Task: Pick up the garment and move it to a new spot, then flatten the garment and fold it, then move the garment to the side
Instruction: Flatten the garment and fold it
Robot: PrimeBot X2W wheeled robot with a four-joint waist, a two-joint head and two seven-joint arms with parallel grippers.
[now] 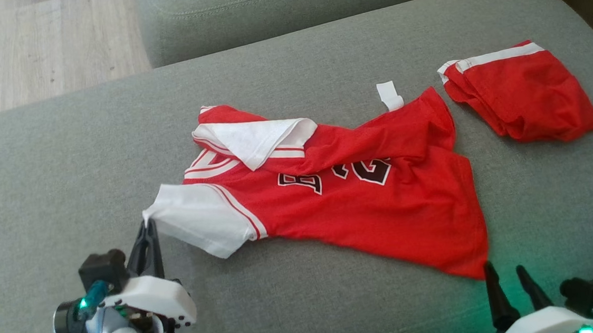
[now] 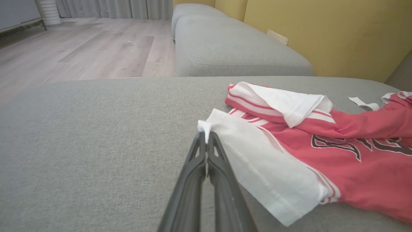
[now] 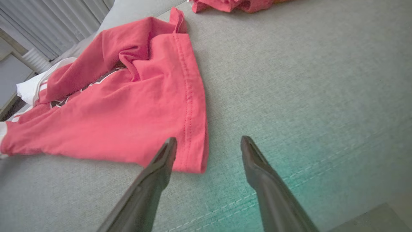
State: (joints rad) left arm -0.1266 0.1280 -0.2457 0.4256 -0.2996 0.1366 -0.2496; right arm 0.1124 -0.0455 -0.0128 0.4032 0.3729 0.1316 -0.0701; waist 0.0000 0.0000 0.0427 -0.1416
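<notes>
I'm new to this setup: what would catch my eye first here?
A bright red jersey with dark lettering lies rumpled across the middle of the grey sofa cushion. The left tool is shut on the tip of its near white sleeve, while the right tool stands open by the hem corner. A smaller red garment lies apart at the far right.

The left gripper and right gripper have long, tapering dark fingers on white moulded housings. Each wrist bears a black camera block, a teal connector and a green light.
</notes>
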